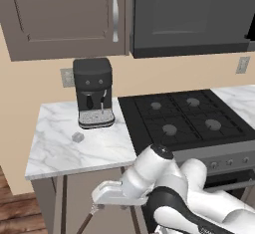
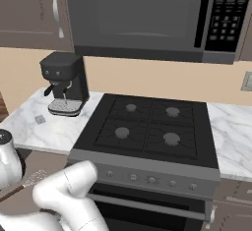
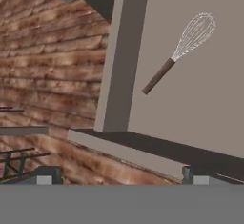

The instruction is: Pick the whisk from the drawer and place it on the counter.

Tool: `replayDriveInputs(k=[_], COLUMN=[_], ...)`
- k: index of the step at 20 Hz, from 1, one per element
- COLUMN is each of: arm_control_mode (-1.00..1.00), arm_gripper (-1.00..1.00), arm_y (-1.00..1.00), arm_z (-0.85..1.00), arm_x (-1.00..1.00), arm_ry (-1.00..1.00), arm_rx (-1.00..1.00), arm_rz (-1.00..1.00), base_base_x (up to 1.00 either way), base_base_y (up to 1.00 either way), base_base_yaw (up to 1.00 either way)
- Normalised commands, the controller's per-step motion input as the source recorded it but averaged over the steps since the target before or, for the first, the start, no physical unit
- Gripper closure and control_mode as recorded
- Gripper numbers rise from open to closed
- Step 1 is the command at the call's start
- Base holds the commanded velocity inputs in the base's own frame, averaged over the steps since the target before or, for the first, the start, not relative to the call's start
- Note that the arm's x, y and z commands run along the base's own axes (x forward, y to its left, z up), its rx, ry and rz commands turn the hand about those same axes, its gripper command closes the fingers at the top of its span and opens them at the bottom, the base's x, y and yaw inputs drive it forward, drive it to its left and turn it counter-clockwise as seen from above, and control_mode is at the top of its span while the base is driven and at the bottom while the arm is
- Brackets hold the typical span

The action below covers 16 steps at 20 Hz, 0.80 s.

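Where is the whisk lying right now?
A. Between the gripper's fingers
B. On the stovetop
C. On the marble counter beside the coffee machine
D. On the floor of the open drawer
D: the hand view shows the whisk lying flat on the bare floor of the open drawer, clear of the open gripper.

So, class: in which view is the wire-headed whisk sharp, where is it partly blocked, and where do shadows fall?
Hand view: brown-handled wire whisk crisp in the grey-brown drawer, dark shadow along its front wall. Right base view: whisk partly behind the arm.
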Motion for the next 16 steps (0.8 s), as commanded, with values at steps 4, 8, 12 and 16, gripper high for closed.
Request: replayDriveInputs(k=[4,8,12,16], arm_control_mode=[-1.0,-1.0,-1.0,-1.0], arm_gripper=[-1.0,-1.0,-1.0,-1.0], arm_y=[0.54,0.36,0.0,-0.04], arm_z=[0.56,0.04,-0.23,-0.35], arm_x=[0.53,0.51,0.44,0.37], arm_ry=[-0.16,0.0,0.3,0.44], arm_rx=[-0.01,-0.1,-0.13,-0.11], arm_rz=[-0.3,-0.38,-0.43,-0.41], base_base_x=[0.0,0.0,0.0,0.0], base_base_y=[0.0,0.0,0.0,0.0], base_base_yaw=[0.0,0.0,0.0,0.0])
